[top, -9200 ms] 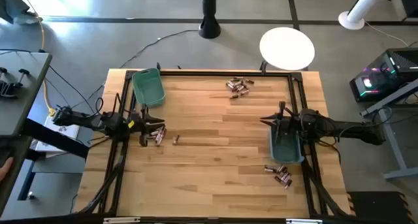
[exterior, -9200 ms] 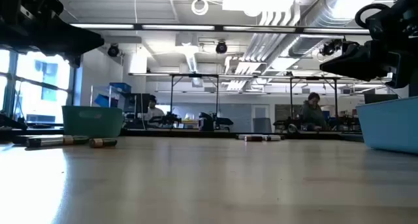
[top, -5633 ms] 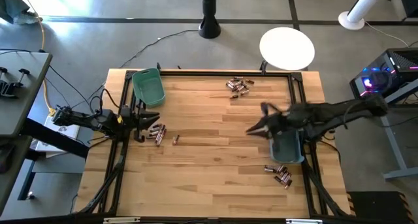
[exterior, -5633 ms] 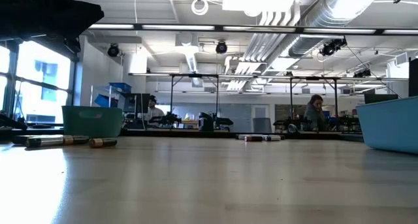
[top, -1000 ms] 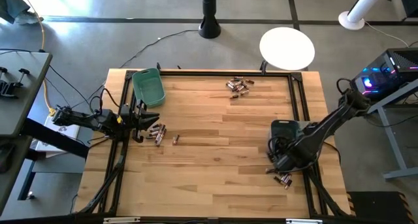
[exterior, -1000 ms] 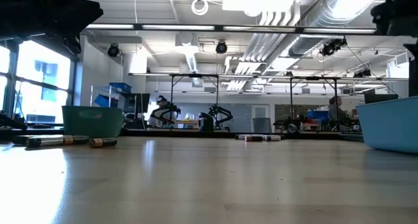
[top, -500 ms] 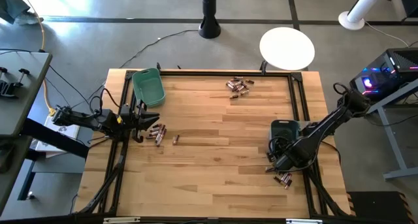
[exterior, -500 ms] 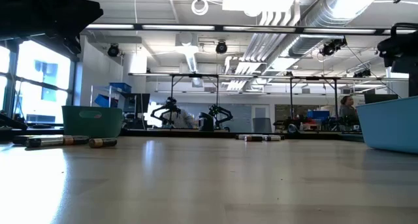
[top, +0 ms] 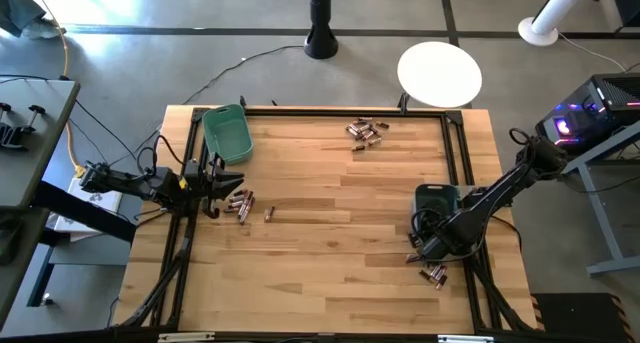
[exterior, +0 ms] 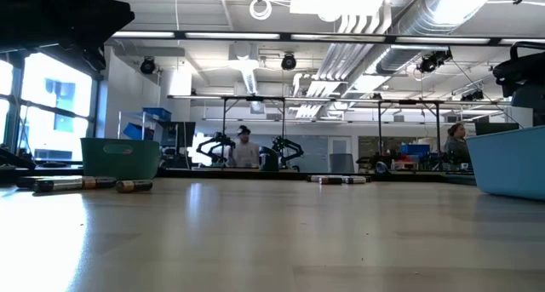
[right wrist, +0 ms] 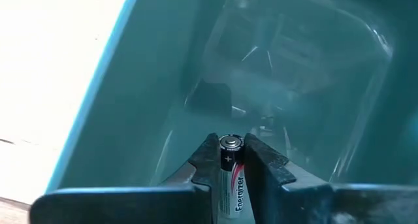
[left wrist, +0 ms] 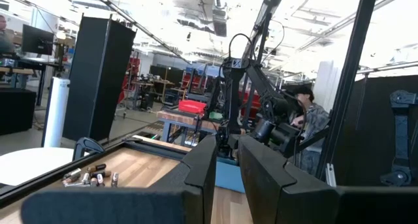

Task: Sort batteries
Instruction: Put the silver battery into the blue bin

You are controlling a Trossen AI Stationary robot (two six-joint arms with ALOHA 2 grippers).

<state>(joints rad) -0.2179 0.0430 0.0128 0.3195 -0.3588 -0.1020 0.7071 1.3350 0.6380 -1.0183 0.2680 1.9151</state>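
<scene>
The right tool [right wrist: 232, 160] is clamped on a single battery [right wrist: 230, 174], its two dark fingers [right wrist: 264, 165] pressing it from either side, and it hangs over the inside of the blue bin [right wrist: 307, 87] with the battery's end pointing down into it. From above, that right arm reaches in from the desk's right edge and bends down near the blue bin [top: 437, 199], just beside a small heap of batteries [top: 432, 273] lying near the front right corner of the desk [top: 330, 253]. Over on the left side, the left tool [top: 218, 188] is held high at the desk's left edge, right next to another cluster of batteries [top: 240, 204], with one loose battery [top: 269, 214] a little apart from them. Its fingers [left wrist: 202, 165] stand nearly together with only a narrow slot between them, and nothing is in that slot. The green bin [top: 227, 133] rests in the far left corner, close behind that left tool. A third bunch of batteries [top: 366, 133] lies near the far edge, well apart from both arms. At desk level, the green bin [exterior: 121, 158] shows on the left with a few batteries [exterior: 78, 184] lying in front of it, and the blue bin [exterior: 508, 161] rises at the right. People are in the room beyond.
</scene>
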